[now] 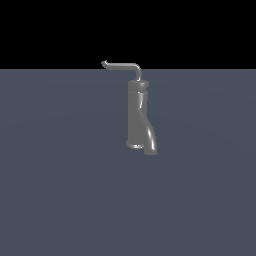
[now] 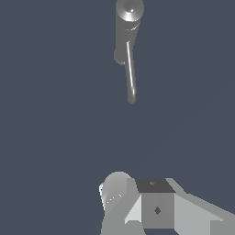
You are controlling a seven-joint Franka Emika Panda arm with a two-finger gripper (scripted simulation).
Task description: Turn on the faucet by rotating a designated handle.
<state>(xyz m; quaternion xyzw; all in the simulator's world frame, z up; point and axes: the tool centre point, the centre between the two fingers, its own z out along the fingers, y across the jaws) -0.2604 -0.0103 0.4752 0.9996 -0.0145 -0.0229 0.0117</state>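
Table (image 1: pixel 60 200): one, a plain grey-blue surface. Faucet (image 1: pixel 136 115): one, upright near the table's middle, with its thick spout curving down toward the exterior view's right. Gripper (image 2: pixel 137 206): one, seen only in the wrist view, well apart from the faucet; whether the fingers are spread or pressed together cannot be told. Handle (image 1: pixel 122 65): one thin rod on top, pointing to the exterior view's left, untouched. Progress is judged nil: approach, contact and rotation are all left.
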